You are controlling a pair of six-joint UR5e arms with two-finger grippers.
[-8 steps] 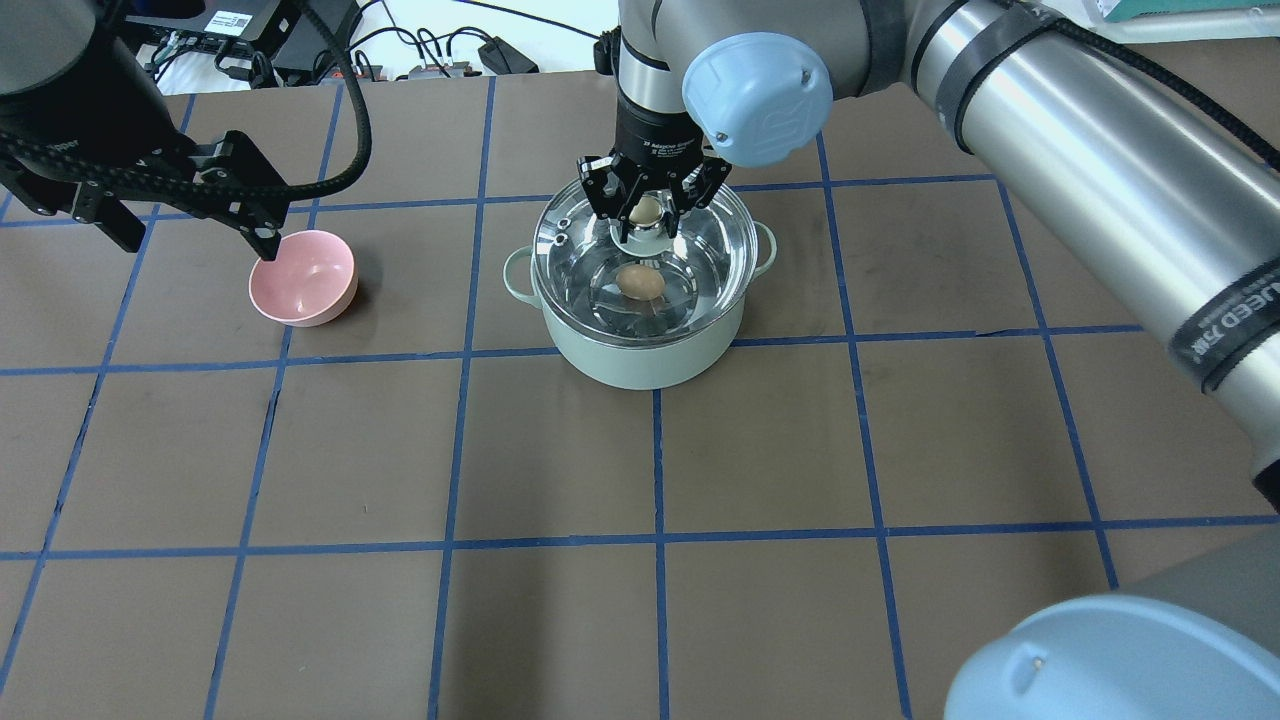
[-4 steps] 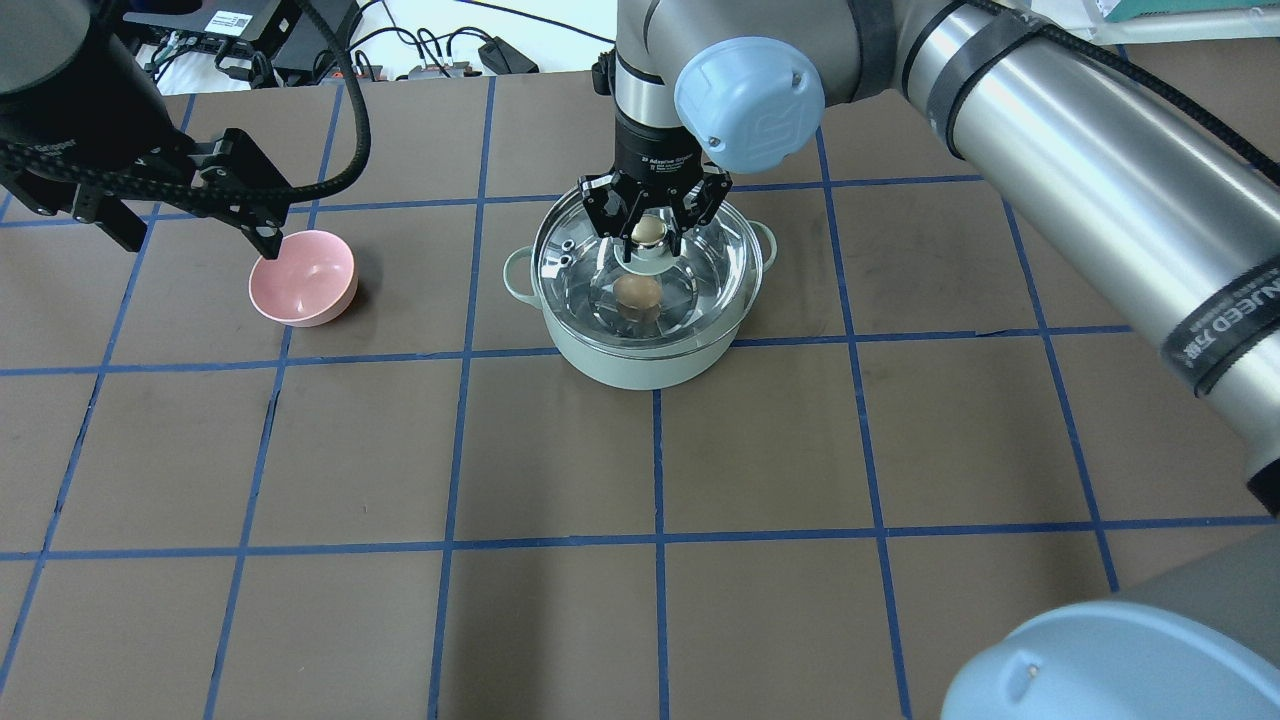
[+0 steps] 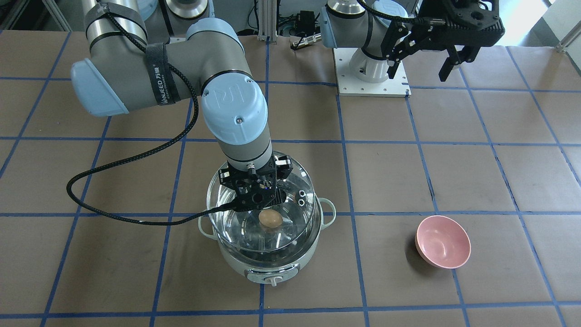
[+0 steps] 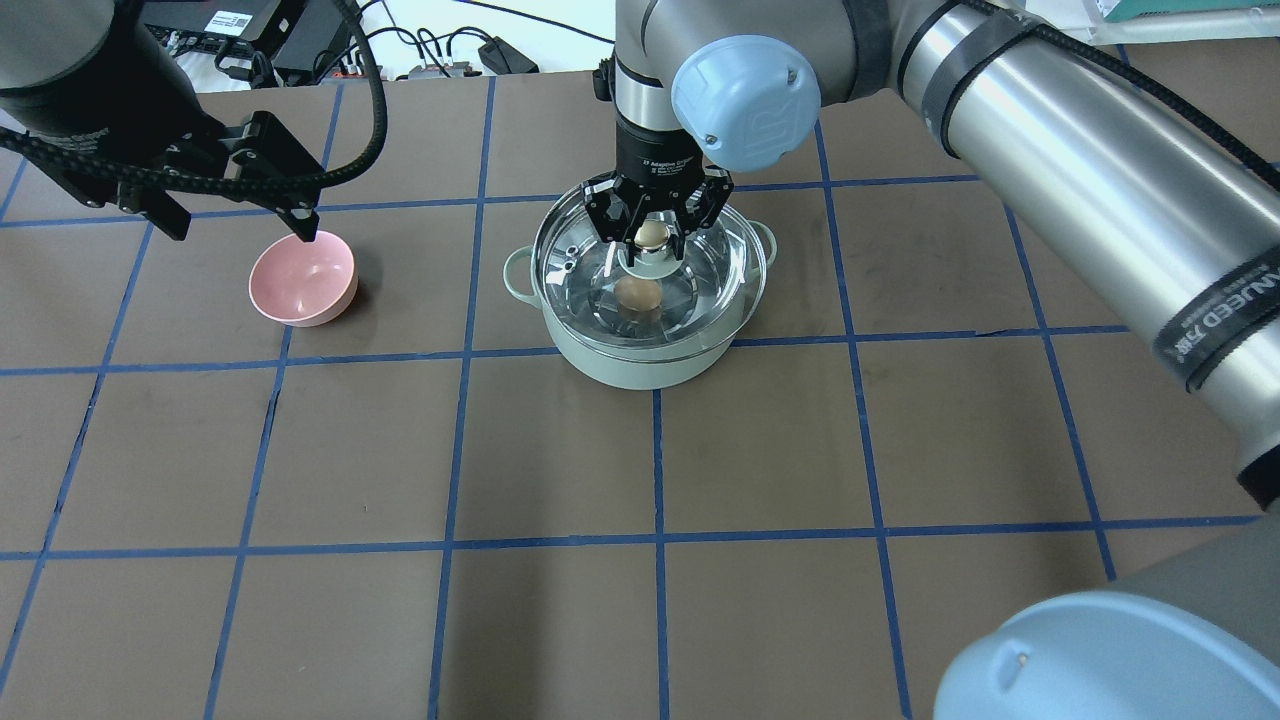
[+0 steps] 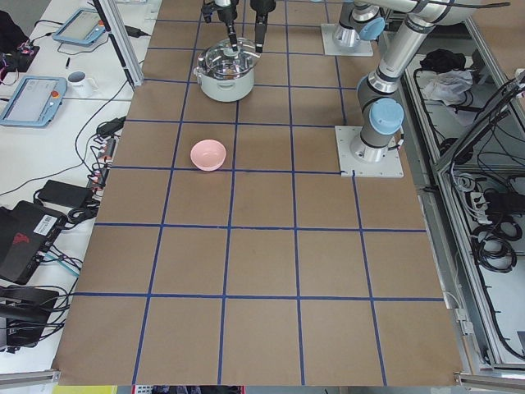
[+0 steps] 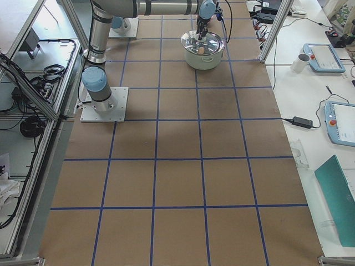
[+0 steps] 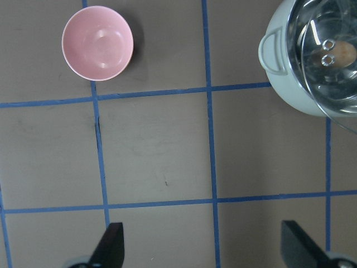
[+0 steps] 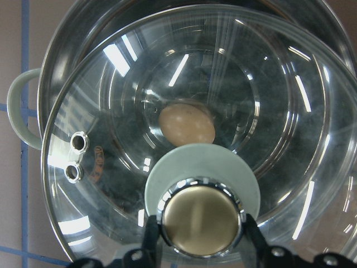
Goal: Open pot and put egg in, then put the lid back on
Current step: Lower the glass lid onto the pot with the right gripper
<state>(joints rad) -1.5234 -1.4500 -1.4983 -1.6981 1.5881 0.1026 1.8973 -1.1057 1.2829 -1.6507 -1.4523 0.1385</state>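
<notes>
The mint-green pot (image 4: pixel 640 365) stands at the table's middle with the tan egg (image 4: pixel 637 295) lying on its steel bottom, seen through the glass. My right gripper (image 4: pixel 652 232) is shut on the beige knob (image 8: pixel 199 219) of the clear glass lid (image 4: pixel 705 270). It holds the lid level over the pot's opening, slightly off-centre against the rim (image 8: pixel 61 72). I cannot tell whether the lid rests on the rim. The front-facing view shows the pot (image 3: pixel 272 268), lid (image 3: pixel 297 222) and egg (image 3: pixel 270 219). My left gripper (image 4: pixel 243 225) is open and empty, held high near the pink bowl.
A small empty pink bowl (image 4: pixel 303 278) sits to the left of the pot; it also shows in the left wrist view (image 7: pixel 97 43). The right arm's black cable (image 3: pixel 136 220) loops over the table beside the pot. Cables and boxes lie beyond the far edge.
The right gripper has kept the lid over the pot's opening, covering the egg. The left gripper has stayed high near the pink bowl.
</notes>
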